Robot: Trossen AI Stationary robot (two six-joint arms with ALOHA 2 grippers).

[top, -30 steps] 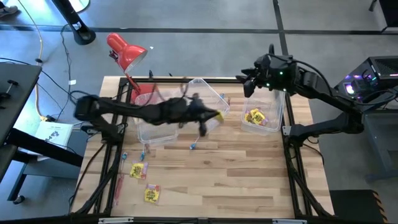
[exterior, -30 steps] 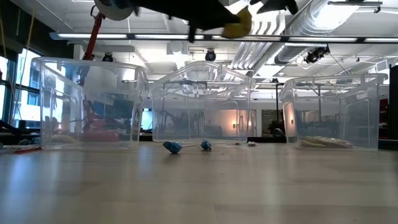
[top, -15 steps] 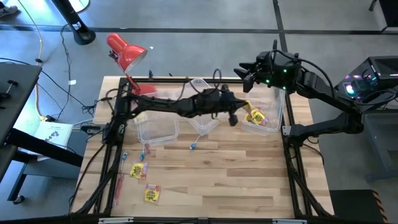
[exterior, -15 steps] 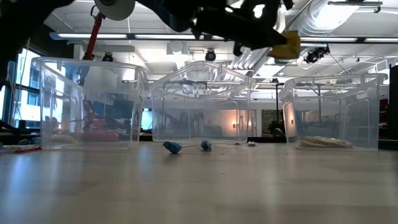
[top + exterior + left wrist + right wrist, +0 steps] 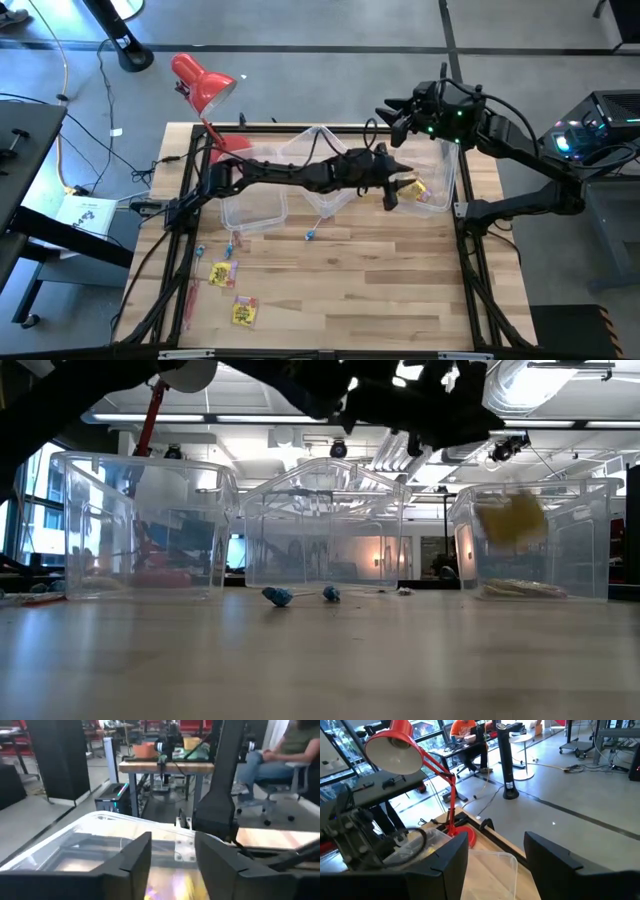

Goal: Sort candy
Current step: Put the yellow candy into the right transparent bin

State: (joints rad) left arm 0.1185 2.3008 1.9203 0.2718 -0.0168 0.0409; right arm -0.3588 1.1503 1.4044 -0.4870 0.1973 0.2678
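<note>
My left gripper (image 5: 396, 188) hangs open over the near-left part of the right clear bin (image 5: 447, 175); its fingers stand apart in the left wrist view (image 5: 172, 845). A yellow packet (image 5: 512, 520) shows as a blur below it, inside the bin's walls, clear of the fingers. More yellow packets (image 5: 412, 188) lie on that bin's floor. My right gripper (image 5: 396, 115) waits open above the bin's far-left corner (image 5: 495, 850). On the table's near left lie two yellow packets (image 5: 222, 273) (image 5: 243, 312), blue-wrapped pieces (image 5: 232, 244) (image 5: 312, 236) and a red stick (image 5: 190, 300).
A middle clear bin (image 5: 325, 165) and a left clear bin (image 5: 252, 200) stand in a row with the right one; my left arm reaches across above them. A red desk lamp (image 5: 200, 85) stands at the far left corner. Two blue pieces (image 5: 278, 596) lie before the middle bin.
My left gripper has swept toward the table's right edge, from above the middle bin to above the right bin, carrying a yellow packet. It has let the packet go, and the packet now drops into the right bin.
</note>
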